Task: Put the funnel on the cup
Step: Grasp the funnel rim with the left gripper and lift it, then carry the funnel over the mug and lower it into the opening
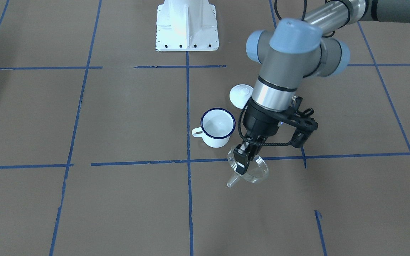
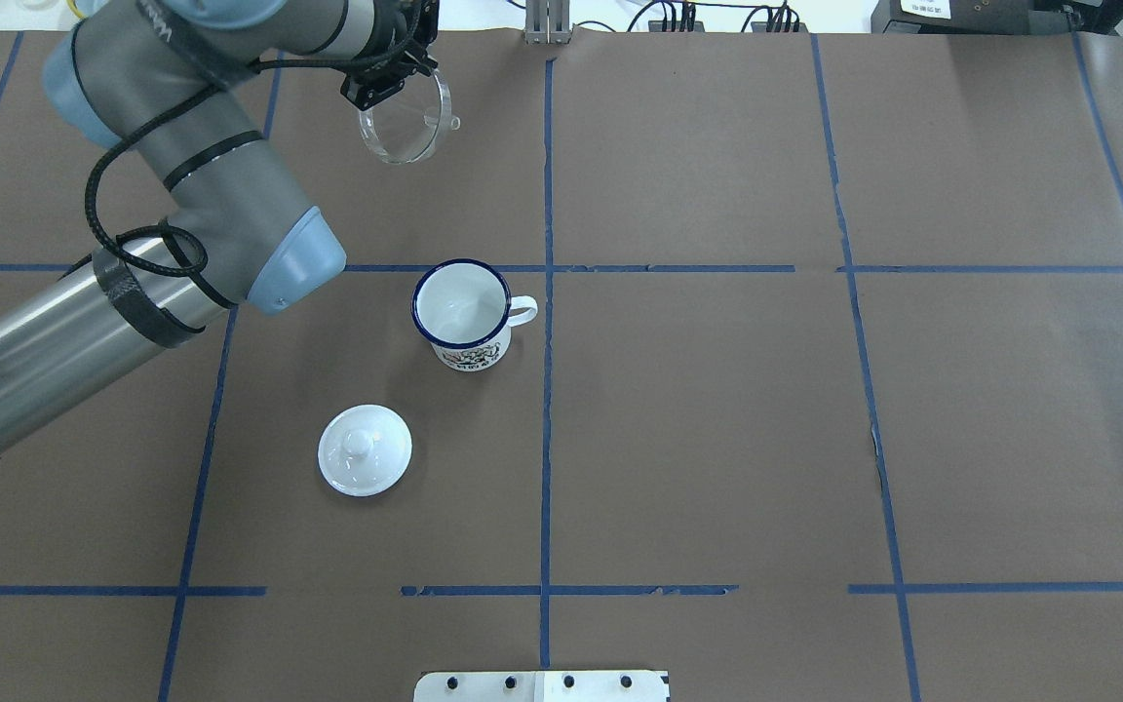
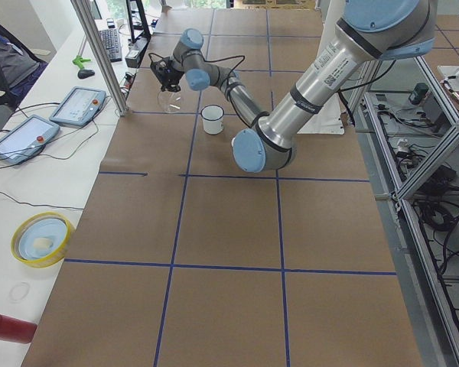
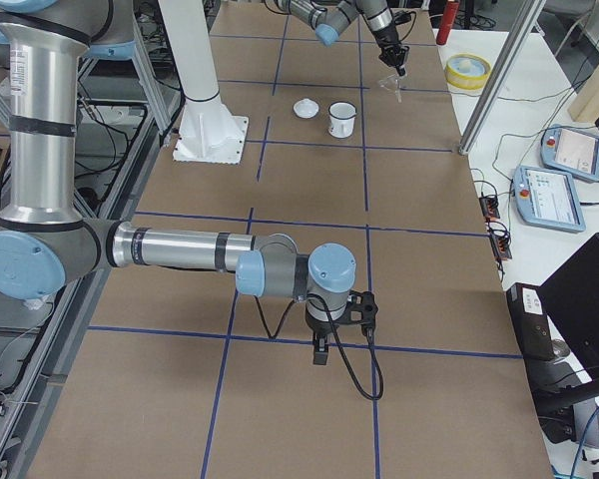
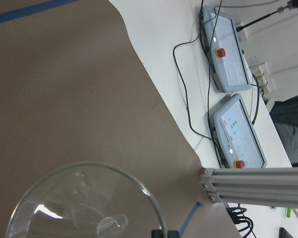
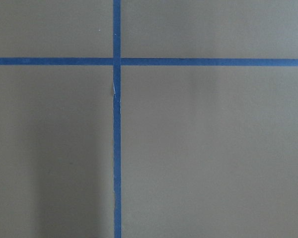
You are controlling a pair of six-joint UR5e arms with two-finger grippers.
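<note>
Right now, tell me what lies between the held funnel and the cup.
Only brown table paper crossed by a blue tape line separates the funnel from the cup, clearest in the overhead view.

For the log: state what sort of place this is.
Probably a robotics lab: a table papered brown and gridded with blue tape, two teach pendants on the side bench, aluminium framing.

Clear see-through funnel point(image 2: 410, 127). White cup point(image 2: 461, 304), dark blue rim, small black print on its side. Plain white lid point(image 2: 365, 450). Brown table point(image 2: 717, 439), gridded in blue.
</note>
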